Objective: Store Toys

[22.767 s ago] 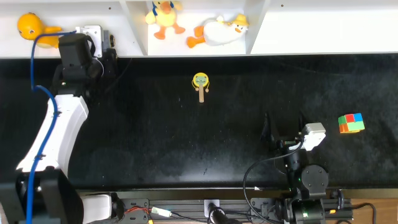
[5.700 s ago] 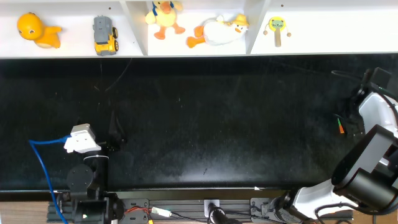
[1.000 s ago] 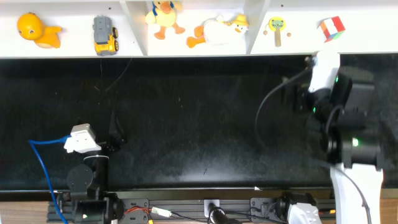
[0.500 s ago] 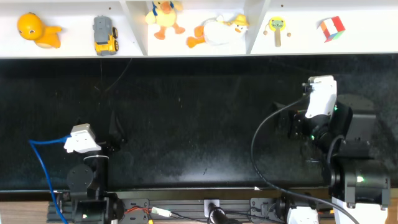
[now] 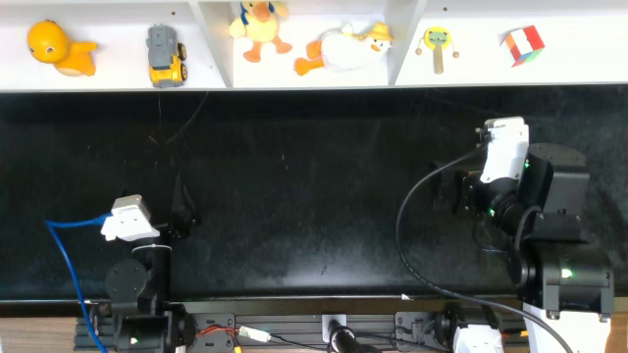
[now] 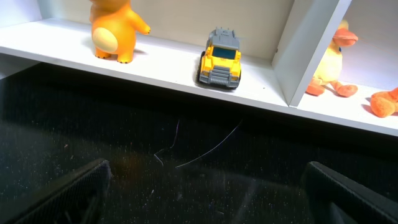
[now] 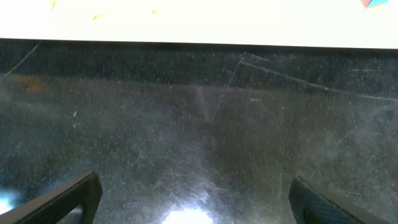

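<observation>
Red, white and green plastic cube [image 5: 522, 45] on white shelf [image 5: 579, 76], well apart from right gripper [image 7: 194, 180], spread wide over black desk [image 5: 314, 196]. Left gripper [image 6: 208, 165] also spread.

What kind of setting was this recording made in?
Probably a robot test bench rather than a home: a black worktop, a white compartmented shelf holding toys such as a yellow truck and a colour cube, and exposed cables near the arm bases.

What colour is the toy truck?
The toy truck is yellow and grey; left wrist view.
</observation>
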`<action>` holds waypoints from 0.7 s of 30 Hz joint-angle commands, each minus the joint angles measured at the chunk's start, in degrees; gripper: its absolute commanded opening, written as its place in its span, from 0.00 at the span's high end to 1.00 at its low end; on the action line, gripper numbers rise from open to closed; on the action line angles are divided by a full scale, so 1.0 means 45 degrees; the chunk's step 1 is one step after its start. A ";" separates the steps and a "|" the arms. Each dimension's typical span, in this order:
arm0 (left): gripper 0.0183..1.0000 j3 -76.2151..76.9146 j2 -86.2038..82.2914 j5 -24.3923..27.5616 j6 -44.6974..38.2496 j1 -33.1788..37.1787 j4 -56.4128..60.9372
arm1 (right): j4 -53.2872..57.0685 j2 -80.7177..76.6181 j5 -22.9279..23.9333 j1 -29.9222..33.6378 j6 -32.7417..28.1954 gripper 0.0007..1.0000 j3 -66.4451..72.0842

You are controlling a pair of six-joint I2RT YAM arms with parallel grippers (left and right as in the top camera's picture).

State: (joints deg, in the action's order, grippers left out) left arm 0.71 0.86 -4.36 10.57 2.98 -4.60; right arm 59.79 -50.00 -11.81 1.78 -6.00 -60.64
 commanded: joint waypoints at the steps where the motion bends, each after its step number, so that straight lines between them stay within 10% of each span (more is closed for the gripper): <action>1: 0.00 -0.0058 -0.0155 -0.0063 -0.0146 -0.0024 0.0044 | 0.0005 0.0379 -0.0126 -0.0058 0.0053 0.00 -0.0053; 15: 0.00 -0.0058 -0.0155 -0.0063 -0.0146 -0.0024 0.0044 | -0.9374 0.6698 0.0976 -0.1428 0.1088 0.00 0.7597; 21: 0.00 -0.0058 -0.0155 -0.0063 -0.0146 -0.0024 0.0044 | -1.0491 0.9384 0.2191 -0.1501 0.3643 0.01 1.0482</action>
State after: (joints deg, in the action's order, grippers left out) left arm 0.69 0.86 -4.36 10.57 2.98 -4.51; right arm 13.19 -11.42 -5.69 -4.64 3.11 -16.84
